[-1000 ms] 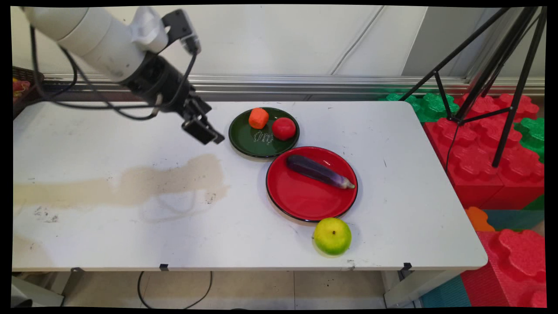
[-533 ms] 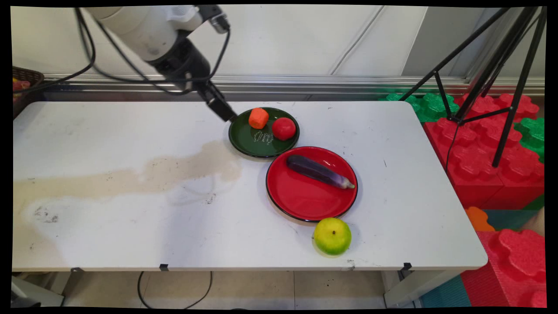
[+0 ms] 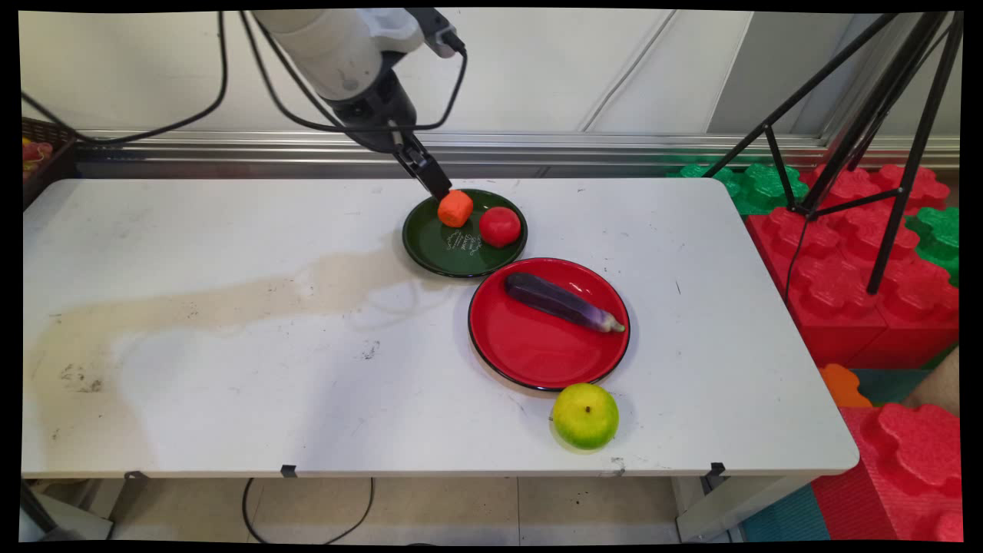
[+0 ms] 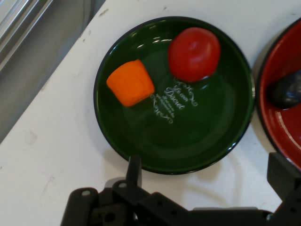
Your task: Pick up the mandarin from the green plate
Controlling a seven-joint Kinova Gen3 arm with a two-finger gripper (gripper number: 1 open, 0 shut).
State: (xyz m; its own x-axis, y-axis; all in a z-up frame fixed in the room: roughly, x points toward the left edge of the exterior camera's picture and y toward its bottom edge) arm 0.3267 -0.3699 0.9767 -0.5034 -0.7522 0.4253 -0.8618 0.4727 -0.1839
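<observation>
The tool [image 4: 207,174], fingers spread wide and empty, hovers over the green plate [image 3: 430,246] near the orange block [image 3: 455,208]. Centre the fingers astride the block before closing.

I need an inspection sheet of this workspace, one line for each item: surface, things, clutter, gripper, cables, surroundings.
Surface: white table, with a long tan stain and dark scuffs.
Things: green plate holds an orange block and a red tomato; red plate holds an eggplant; green apple sits on the table beside the red plate.
Clutter: nothing seen.
Gripper: gripper open, above the green plate's rim, nearest the orange block, holding nothing.
Cables: black cables hang from the arm.
Surroundings: tripod, red and green foam blocks, wall behind.
</observation>
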